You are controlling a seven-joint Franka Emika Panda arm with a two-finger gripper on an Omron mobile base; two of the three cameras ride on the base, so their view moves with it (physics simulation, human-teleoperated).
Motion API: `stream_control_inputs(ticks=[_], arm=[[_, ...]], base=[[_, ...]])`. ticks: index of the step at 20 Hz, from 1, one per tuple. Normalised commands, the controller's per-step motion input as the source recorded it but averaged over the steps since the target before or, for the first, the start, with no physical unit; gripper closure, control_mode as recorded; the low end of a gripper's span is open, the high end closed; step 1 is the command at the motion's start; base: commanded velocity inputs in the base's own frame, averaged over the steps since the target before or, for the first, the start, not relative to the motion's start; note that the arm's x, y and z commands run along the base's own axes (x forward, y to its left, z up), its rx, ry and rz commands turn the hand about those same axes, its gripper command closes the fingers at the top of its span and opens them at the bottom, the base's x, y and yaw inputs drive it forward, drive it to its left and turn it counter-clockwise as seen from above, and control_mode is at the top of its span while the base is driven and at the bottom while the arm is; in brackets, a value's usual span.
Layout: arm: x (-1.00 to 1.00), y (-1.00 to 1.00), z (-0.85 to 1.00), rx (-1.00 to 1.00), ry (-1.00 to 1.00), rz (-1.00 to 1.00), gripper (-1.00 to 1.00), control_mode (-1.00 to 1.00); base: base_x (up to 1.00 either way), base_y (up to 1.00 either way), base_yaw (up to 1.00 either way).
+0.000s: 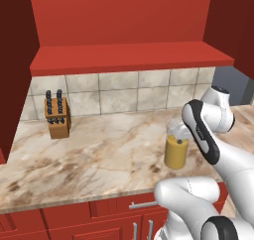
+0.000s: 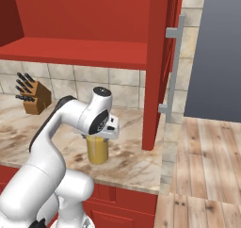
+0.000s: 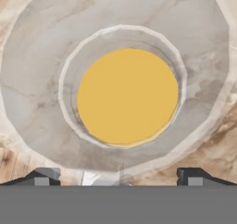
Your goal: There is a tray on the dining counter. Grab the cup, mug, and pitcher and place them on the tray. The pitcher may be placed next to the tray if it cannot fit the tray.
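1. Directly beneath the gripper, the pitcher of orange-yellow liquid stands upright, seen straight down its mouth.
2. Marble wall counter carries the pitcher near its front edge, toward the right end.
3. Knife block sits at the back left, by the tiled wall.
4. Fingers are spread wide, level with the pitcher's rim, pinching nothing.

I can't read any writing here — no labels, brands, numbers or signs. The pitcher is plain glass, the knife block bare wood, and the counter and cabinets are unmarked.
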Motion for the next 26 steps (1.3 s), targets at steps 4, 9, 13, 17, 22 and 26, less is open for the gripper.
stream_control_inputs(ticks=[4,9,13,17,22,26], arm=[[0.0,0.0,-0.04,-0.01,0.0,0.03,-1.0,-1.0],[0.0,0.0,0.0,0.0,0.0,0.0,-1.0,-1.0],[0.0,0.0,0.0,0.0,0.0,0.0,1.0,-1.0],[0.0,0.0,0.0,0.0,0.0,0.0,1.0,-1.0],[0.0,0.0,0.0,0.0,0.0,0.0,1.0,-1.0],[0.0,0.0,0.0,0.0,0.0,0.0,1.0,-1.0]], base=[[0.0,0.0,0.0],[0.0,0.0,0.0],[0.0,0.0,0.0],[0.0,0.0,0.0],[0.0,0.0,0.0],[0.0,0.0,0.0]])
